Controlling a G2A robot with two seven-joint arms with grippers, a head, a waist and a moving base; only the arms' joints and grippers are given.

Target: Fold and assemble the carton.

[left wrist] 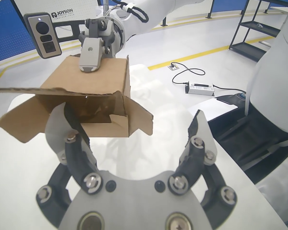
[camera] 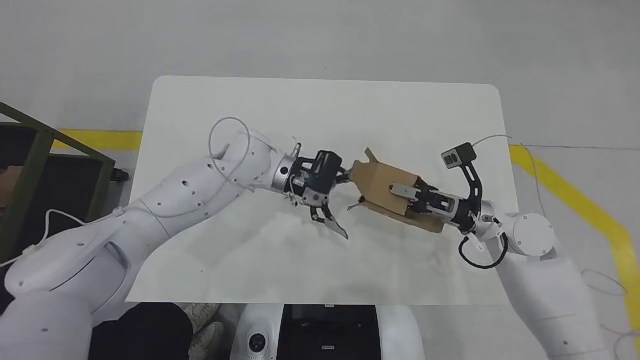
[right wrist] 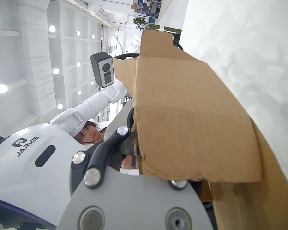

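Observation:
A brown carton [camera: 383, 188] is held above the middle of the white table, its end flaps hanging loose. In the left wrist view the carton [left wrist: 86, 82] turns its open end toward my left gripper [left wrist: 129, 123], which is open. One of its fingers [left wrist: 58, 118] lies just in front of the carton's opening and the other hangs in free space. My right gripper [camera: 412, 195] is shut on the carton's far end, with one finger [left wrist: 90, 56] pressed on the top panel. In the right wrist view the carton [right wrist: 189, 120] hides most of that gripper. The left gripper [camera: 332, 220] sits just left of the carton.
The white table [camera: 250, 110] has bare room on all sides of the carton. A dark green frame [camera: 30, 150] stands off the table's left edge. On the floor beyond lie a power unit with its cable [left wrist: 199, 88] and a black shelf [left wrist: 261, 20].

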